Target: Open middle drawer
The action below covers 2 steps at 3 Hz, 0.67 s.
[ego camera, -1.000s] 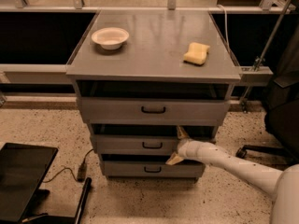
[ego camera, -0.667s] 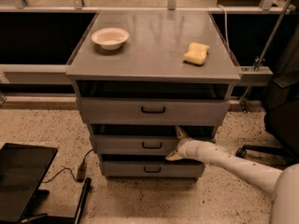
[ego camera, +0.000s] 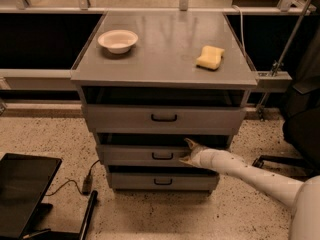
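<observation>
The grey cabinet point(ego camera: 165, 76) has three drawers stacked under its top. The middle drawer point(ego camera: 135, 155) has a flat grey front and a small black bar handle point(ego camera: 162, 156) at its centre. A dark gap shows above its front. My gripper point(ego camera: 187, 152) is at the end of the white arm point(ego camera: 245, 173) that reaches in from the lower right. It is at the drawer front, just right of the handle. Its fingers are spread, one near the front's top edge and one near its bottom edge. It holds nothing.
A white bowl point(ego camera: 118, 40) and a yellow sponge point(ego camera: 210, 57) lie on the cabinet top. The taller top drawer point(ego camera: 120, 118) and the narrow bottom drawer point(ego camera: 135, 181) sit above and below. A black case point(ego camera: 22, 194) and a cable point(ego camera: 70, 184) lie on the floor at left. A dark chair point(ego camera: 300, 129) stands at right.
</observation>
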Each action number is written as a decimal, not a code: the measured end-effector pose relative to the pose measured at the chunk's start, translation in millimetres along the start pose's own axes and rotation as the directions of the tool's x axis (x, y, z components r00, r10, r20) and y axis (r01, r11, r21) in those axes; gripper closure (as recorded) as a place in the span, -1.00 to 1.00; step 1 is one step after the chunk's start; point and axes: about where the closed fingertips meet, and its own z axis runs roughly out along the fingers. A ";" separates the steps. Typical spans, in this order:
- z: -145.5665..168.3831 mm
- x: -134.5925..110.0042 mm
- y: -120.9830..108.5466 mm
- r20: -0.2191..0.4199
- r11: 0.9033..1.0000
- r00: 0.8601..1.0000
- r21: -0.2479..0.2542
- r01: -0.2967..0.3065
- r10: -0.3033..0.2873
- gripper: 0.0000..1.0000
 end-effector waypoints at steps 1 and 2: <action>0.0 0.0 0.0 0.000 1.000 1.000 0.000 0.000 0.000 0.79; 0.0 0.0 0.0 0.000 1.000 1.000 0.000 0.000 0.000 1.00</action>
